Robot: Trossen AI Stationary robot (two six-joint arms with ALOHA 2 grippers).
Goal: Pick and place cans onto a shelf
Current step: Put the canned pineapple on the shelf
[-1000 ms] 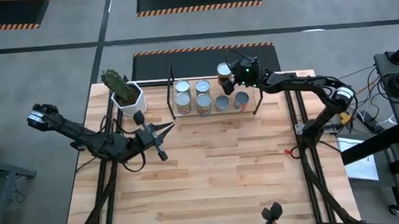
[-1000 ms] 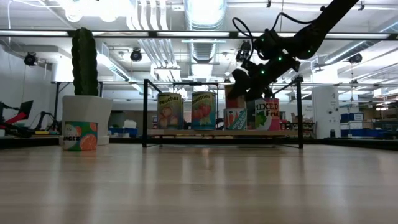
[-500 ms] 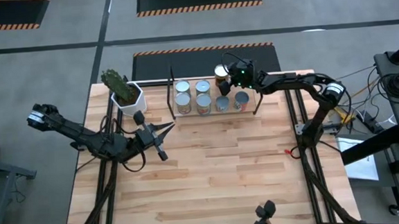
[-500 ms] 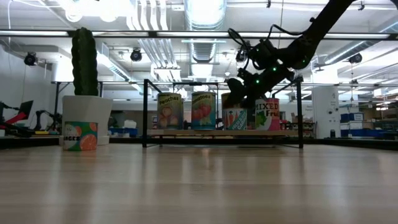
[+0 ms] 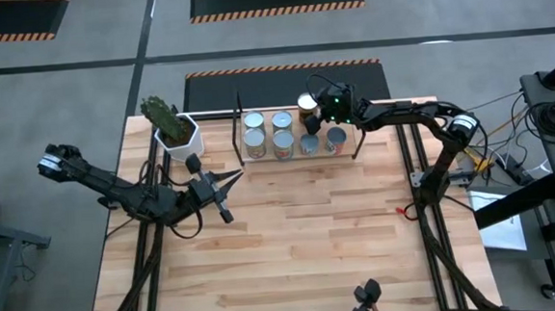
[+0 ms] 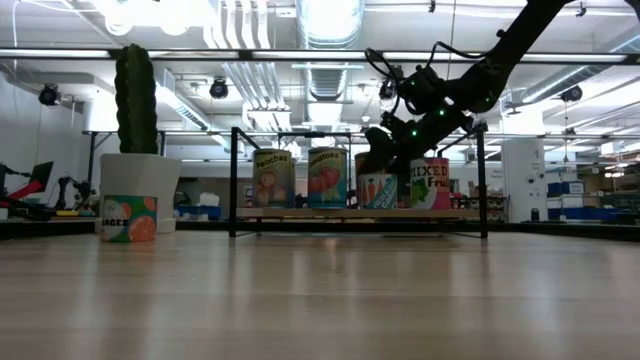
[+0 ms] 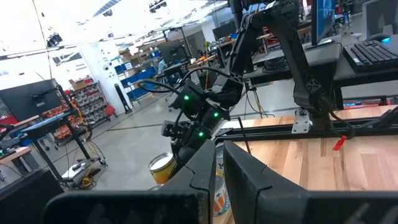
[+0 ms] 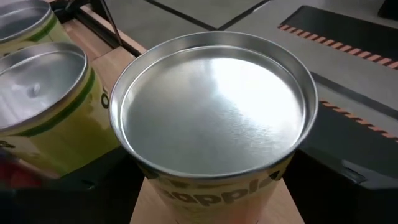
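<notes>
cans [image 5: 282,134]: seven seen from above, one more by the pot in the low view | shelf [image 5: 297,154]: one | cactus pot [image 5: 176,133]: one | arms: two

The can [image 8: 211,124] just under the right pincer [image 5: 310,115] had a smooth, shiny metal lid and a glossy yellow paper label. The shelf [image 5: 297,156] beside it was pale matt wood with thin black metal uprights, standing on a smooth wooden table [image 5: 302,241].

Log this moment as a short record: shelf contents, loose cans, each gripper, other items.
shelf: holds four cans in its front row plus two behind at the left
seventh can: at the back row, in the right gripper's reach
right gripper: around that can; open, can released
left gripper: shut, empty, waiting over the table's left half
loose can: orange label, on the table by the cactus pot
</notes>
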